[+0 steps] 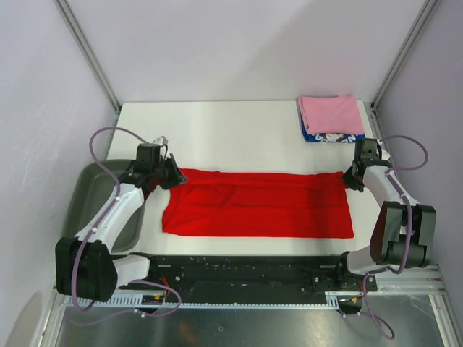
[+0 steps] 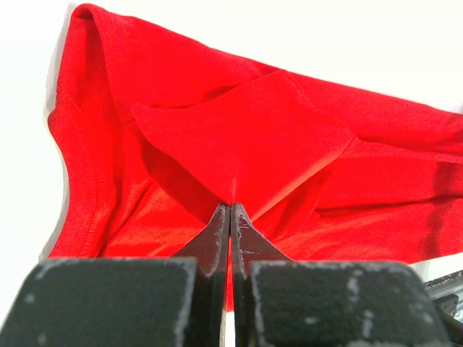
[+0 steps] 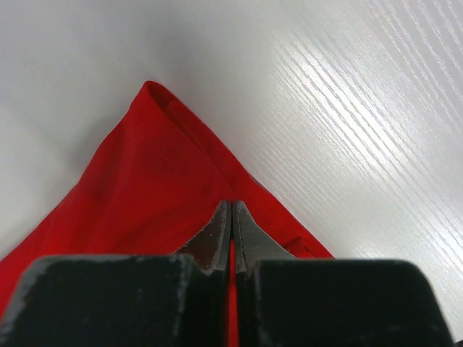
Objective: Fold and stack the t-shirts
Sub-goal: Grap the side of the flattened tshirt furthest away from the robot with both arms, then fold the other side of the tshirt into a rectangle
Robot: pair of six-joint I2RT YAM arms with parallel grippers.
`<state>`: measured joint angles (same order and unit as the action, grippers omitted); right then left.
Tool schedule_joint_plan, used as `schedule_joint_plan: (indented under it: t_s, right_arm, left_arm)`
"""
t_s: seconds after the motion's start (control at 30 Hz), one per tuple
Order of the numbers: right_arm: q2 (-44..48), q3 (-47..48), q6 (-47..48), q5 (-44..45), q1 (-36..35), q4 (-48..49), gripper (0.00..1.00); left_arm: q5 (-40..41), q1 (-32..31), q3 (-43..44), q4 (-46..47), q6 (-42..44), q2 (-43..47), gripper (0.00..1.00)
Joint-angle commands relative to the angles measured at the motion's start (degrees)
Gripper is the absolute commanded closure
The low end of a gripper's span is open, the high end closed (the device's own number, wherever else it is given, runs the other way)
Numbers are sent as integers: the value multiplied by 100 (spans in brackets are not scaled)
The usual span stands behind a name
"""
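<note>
Top external: red t-shirt (image 1: 260, 204) lies flat between left gripper (image 1: 172, 176) and right gripper (image 1: 349, 176), each pinching one corner. Only this view shows pink t-shirt (image 1: 331, 113) on blue t-shirt (image 1: 325, 136), beyond right gripper.

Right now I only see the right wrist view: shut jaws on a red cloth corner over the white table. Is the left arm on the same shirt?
Observer: Yes, the left gripper is shut on the red t-shirt at its opposite end, cloth pinched between the jaws.
Operator: How does the shirt lie?
Observer: Spread as a wide band across the table, between the two arms.
Operator: Any other shirts?
Observer: A folded pink t-shirt sits on a blue t-shirt at the table's far right corner.
</note>
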<state>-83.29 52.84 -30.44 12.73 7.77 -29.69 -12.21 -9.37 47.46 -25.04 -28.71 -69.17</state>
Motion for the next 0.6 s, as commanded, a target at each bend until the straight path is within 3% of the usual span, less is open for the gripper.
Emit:
schedule_joint_plan:
  t_s: [0.0,0.57]
  right_arm:
    - [332,16,-49,119,38,-210,100]
    - [511,-473,-111,-99,200,-180,100]
  left_arm:
    - [-32,-31,-94,77,-122,337,100]
    - [-220,-35,-569,61,-146,511,100]
